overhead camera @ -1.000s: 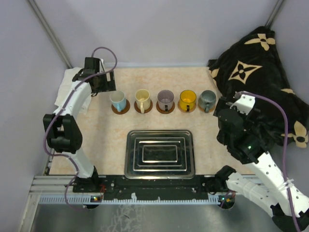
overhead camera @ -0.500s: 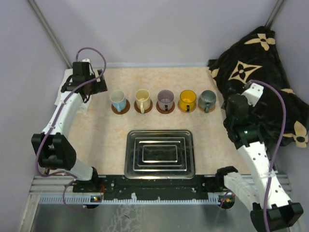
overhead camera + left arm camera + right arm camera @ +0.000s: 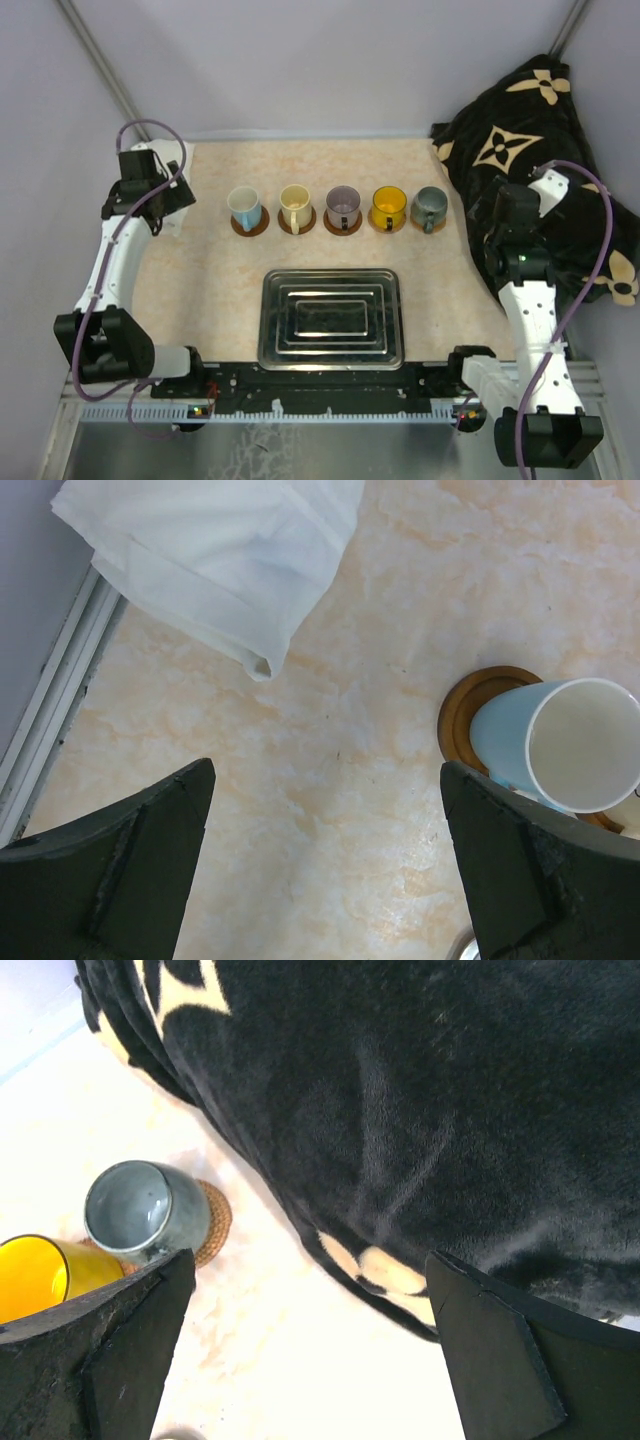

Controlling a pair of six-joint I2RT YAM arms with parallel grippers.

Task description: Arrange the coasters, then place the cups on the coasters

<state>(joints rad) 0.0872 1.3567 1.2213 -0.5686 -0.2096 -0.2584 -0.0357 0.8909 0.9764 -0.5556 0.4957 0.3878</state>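
Five cups stand in a row, each on a round brown coaster: white and blue (image 3: 244,208), cream (image 3: 295,208), mauve (image 3: 342,207), yellow (image 3: 388,206) and grey-green (image 3: 430,206). My left gripper (image 3: 168,205) hangs open over bare table left of the row, nothing between its fingers. In the left wrist view the gripper (image 3: 325,870) has the blue cup (image 3: 565,745) and its coaster (image 3: 465,705) to its right. My right gripper (image 3: 497,235) is open beside the blanket. In the right wrist view the gripper (image 3: 310,1360) sees the grey-green cup (image 3: 140,1210), its coaster (image 3: 213,1222) and the yellow cup (image 3: 35,1275).
A rectangular steel tray (image 3: 332,290) lies at the near middle of the table. A black blanket with cream flowers (image 3: 530,150) is heaped at the right, under my right arm. A folded white cloth (image 3: 220,550) lies at the far left edge.
Both arms have drawn back from the row of cups, the left one leftward and nearer, the right one rightward over the blanket. Both grippers stayed open; cups and coasters have not moved.
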